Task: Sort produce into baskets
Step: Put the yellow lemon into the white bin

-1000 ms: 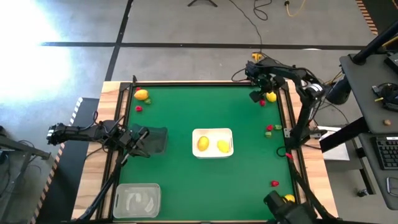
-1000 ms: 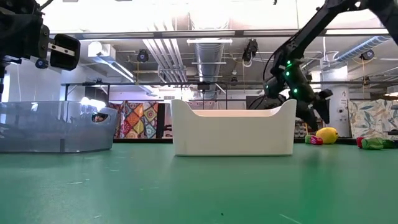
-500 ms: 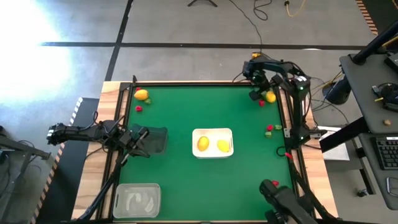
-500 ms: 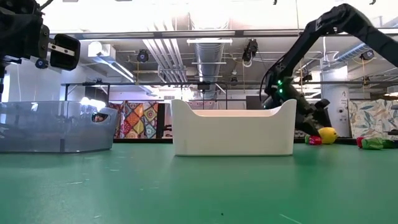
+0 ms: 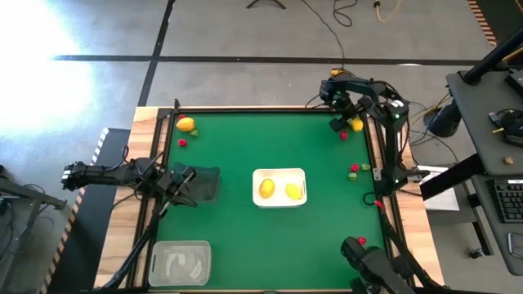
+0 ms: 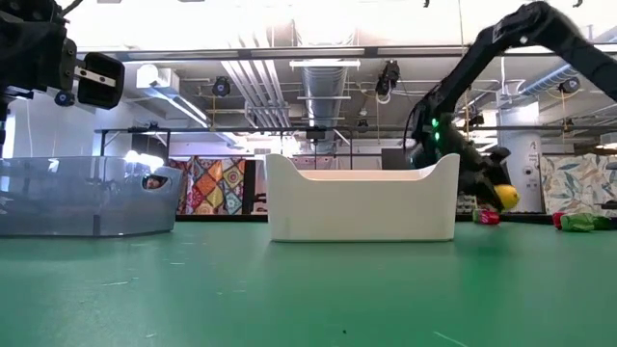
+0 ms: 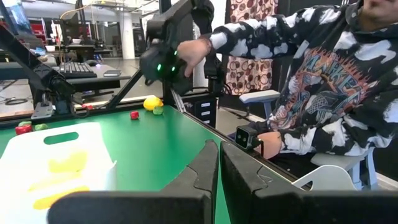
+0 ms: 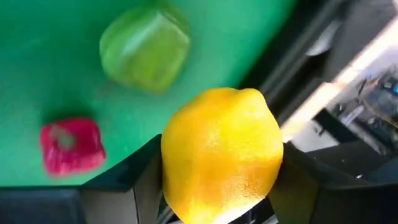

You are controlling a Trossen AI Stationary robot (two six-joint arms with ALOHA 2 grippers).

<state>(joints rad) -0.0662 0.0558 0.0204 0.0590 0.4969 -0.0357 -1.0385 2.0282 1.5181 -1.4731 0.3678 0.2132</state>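
At the table's far right corner, a yellow lemon (image 8: 221,152) sits between the fingers of my right gripper (image 8: 217,193), which is shut on it. The same lemon (image 5: 357,124) shows in the high view, and a green piece (image 8: 146,50) and a red piece (image 8: 71,146) lie on the mat beside it. The white basket (image 5: 279,187) stands mid-table with two yellow pieces inside. My left gripper (image 7: 219,171) waits shut at the left edge, by the dark basket (image 5: 203,184). The clear basket (image 5: 180,263) stands at the near left. My right gripper pinches the lemon by two opposite sides (image 8: 169,158), one dark finger (image 8: 140,186) on each. The fingers slant down onto it from above. In the low view a finger hides part of the lemon (image 6: 505,198). Whether it still touches the mat I cannot tell.
Another lemon (image 5: 186,124) and a red piece (image 5: 182,142) lie at the far left corner. Red and green pieces (image 5: 358,169) lie by the right edge. A person in a patterned sweatshirt (image 7: 311,81) sits just beyond the table's near edge.
My right gripper has sunk toward the lemon at the far right corner and tipped more steeply downward. It has taken hold of the lemon, which is now partly hidden by a finger and stands slightly higher in the low view.
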